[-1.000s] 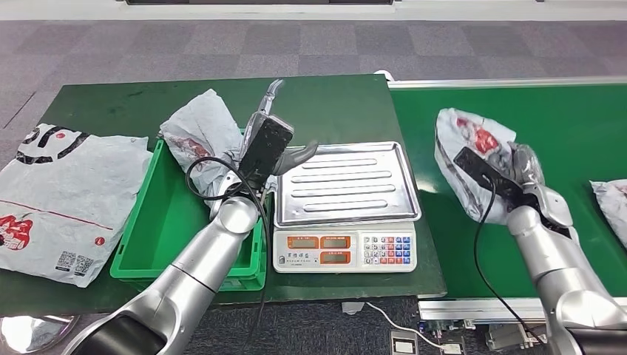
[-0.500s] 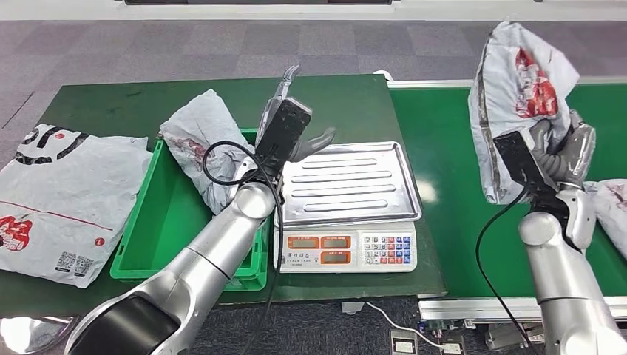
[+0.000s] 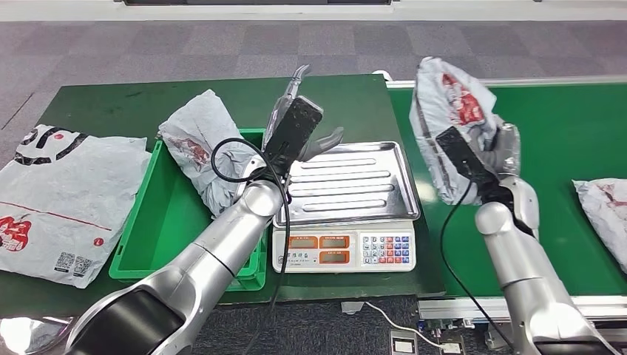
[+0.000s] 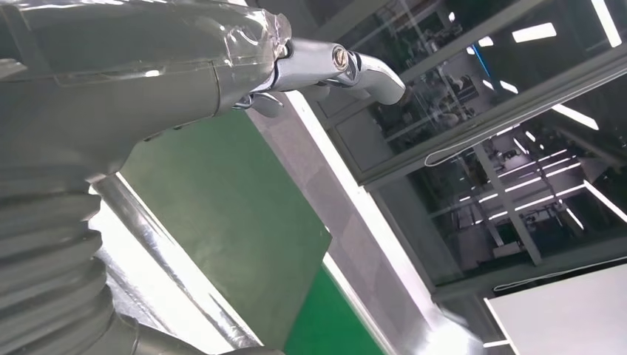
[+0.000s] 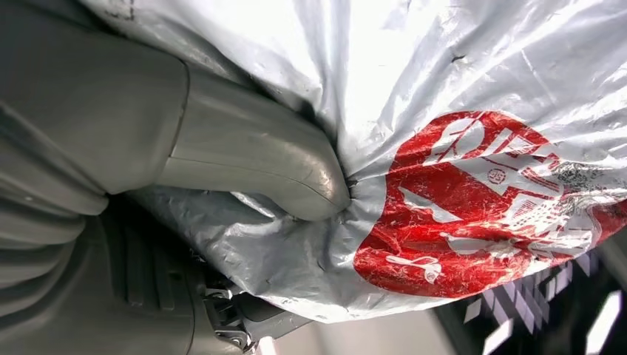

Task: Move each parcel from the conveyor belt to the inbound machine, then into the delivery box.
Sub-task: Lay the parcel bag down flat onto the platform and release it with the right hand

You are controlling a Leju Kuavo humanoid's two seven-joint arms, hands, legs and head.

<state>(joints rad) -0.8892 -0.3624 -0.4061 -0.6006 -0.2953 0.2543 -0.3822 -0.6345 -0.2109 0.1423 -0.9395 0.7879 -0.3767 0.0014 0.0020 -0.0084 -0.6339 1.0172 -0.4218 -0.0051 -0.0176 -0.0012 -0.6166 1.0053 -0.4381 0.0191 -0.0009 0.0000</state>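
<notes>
Right hand (image 3: 506, 159) gripped grey plastic red-printed parcel (image 3: 451, 111), lifted over conveyor's left edge; thumb (image 5: 259, 166) dug into film in wrist view. Left hand (image 3: 299, 122) spread, empty.

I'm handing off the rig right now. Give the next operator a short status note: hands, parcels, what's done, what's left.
Right hand grips a grey parcel, lifted between the conveyor belt and the scale tray.
Left hand is open, raised beside the tray.
Done: one parcel lies on the green box rim.
Left: weigh the held parcel, box it; another parcel waits on the belt.
</notes>
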